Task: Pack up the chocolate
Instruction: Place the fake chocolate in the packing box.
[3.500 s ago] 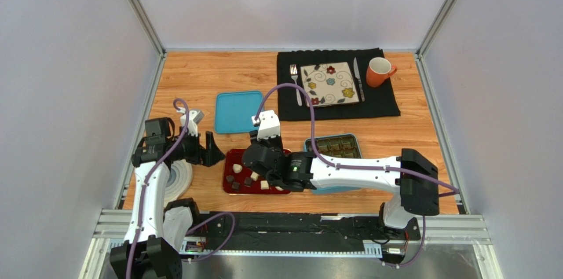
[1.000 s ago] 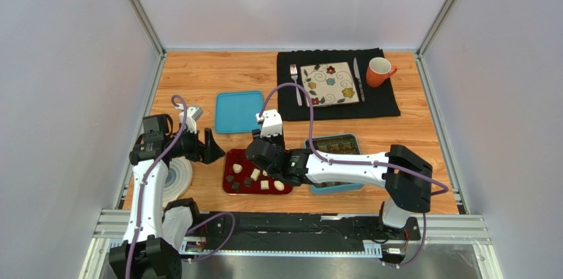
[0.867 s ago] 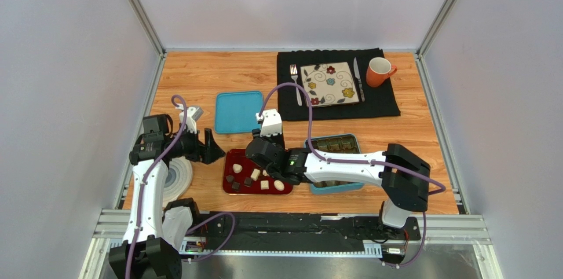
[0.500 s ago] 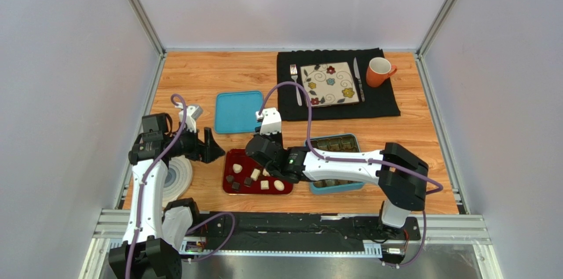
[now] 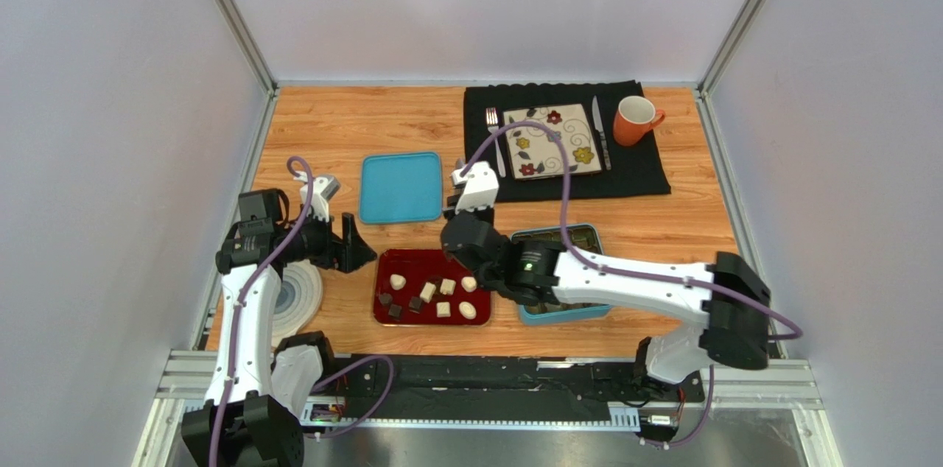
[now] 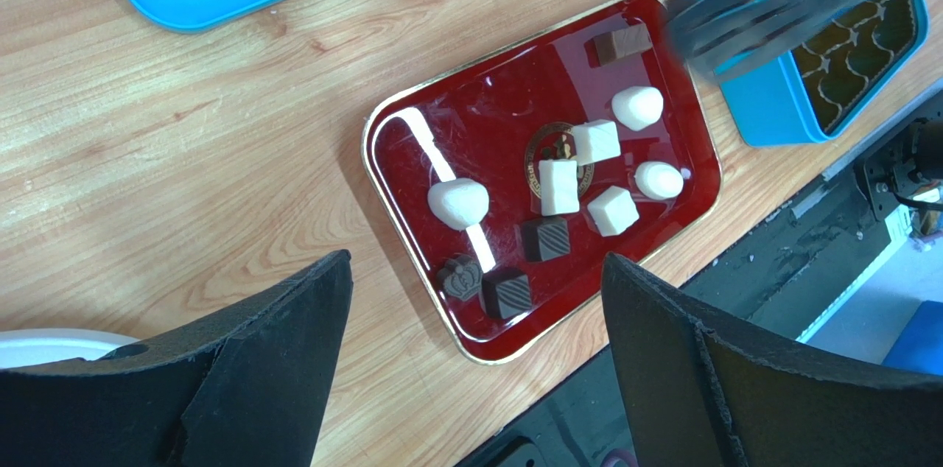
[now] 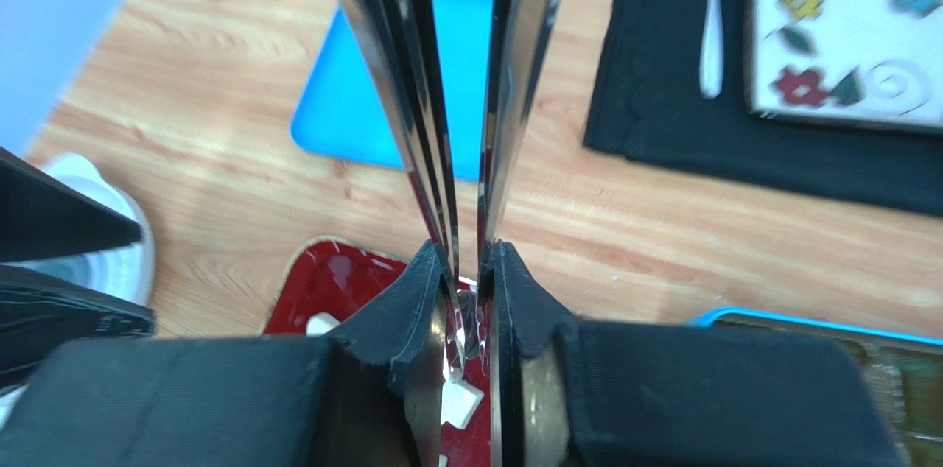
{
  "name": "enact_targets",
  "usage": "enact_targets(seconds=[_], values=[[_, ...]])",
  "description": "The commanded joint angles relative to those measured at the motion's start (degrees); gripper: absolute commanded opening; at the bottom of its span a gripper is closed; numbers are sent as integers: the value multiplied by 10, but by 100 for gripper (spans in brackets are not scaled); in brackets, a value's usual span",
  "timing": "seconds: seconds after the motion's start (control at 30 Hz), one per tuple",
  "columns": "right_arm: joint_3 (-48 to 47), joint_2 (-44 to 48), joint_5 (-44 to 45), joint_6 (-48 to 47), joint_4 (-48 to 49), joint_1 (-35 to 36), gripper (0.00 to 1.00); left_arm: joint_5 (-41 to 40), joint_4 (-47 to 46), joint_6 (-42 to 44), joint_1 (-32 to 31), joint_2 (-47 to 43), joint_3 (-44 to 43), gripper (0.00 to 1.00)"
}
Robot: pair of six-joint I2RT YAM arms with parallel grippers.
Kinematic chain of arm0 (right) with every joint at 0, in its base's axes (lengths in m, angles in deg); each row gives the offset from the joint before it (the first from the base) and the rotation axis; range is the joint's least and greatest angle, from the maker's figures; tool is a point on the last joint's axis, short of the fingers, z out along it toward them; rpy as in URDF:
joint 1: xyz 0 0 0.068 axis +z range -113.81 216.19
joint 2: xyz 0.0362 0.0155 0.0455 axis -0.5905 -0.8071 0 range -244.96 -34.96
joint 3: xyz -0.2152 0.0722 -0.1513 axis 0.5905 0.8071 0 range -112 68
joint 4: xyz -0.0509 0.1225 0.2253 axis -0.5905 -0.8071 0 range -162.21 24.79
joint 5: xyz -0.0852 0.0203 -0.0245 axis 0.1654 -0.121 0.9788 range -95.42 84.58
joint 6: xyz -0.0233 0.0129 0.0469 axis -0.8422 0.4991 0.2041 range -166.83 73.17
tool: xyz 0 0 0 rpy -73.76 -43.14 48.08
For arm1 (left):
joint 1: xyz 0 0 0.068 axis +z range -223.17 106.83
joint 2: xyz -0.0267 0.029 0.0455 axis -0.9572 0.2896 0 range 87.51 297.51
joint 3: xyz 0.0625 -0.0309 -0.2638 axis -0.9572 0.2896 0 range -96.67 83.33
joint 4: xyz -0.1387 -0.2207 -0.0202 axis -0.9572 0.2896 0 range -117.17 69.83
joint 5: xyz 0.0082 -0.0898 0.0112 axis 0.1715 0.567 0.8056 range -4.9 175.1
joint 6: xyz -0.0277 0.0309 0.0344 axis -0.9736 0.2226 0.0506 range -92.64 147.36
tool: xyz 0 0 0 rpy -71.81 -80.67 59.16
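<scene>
Since the right claw (image 7: 465, 274) is clenched on a pair of metal tongs (image 7: 404, 102) rather than on a sweet directly, there are two places for a slip. The blades could twist between the claw's pads, or a piece could squirt out from between the tips. Those tips show only as a blur at the red tray's (image 6: 487, 102) corner, beside a dark piece (image 6: 618, 44), and I cannot tell whether they carry anything.

The chocolate (image 6: 559, 188) lies on the red tray, white and dark pieces close together, so a careless dip may knock the neighbours about. Just beside the tray, the blue box (image 6: 764, 119) has small moulded pockets, and a piece let go off-centre would likely sit crooked or bounce out. Off the tray's other side, the left claw (image 6: 476, 268) hangs released, spread wide, holding nothing.
</scene>
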Motion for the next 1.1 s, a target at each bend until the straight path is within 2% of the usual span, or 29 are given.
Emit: enact_targets(seconds=[0.0, 0.13, 0.37, 0.73, 1.07], values=[[39, 94, 47, -29, -3, -25, 13, 5, -3, 18, 2, -1, -7, 91], [94, 181, 52, -23, -34, -68, 13, 8, -1, 17, 2, -1, -8, 91], [166, 261, 50, -33, -69, -134, 15, 8, 4, 19, 3, 4, -9, 90], [186, 260, 34, -38, -69, -174, 18, 15, 7, 15, 2, 6, -13, 89], [188, 239, 15, -35, -52, -177, 30, 14, 9, 21, 3, 6, -13, 89]])
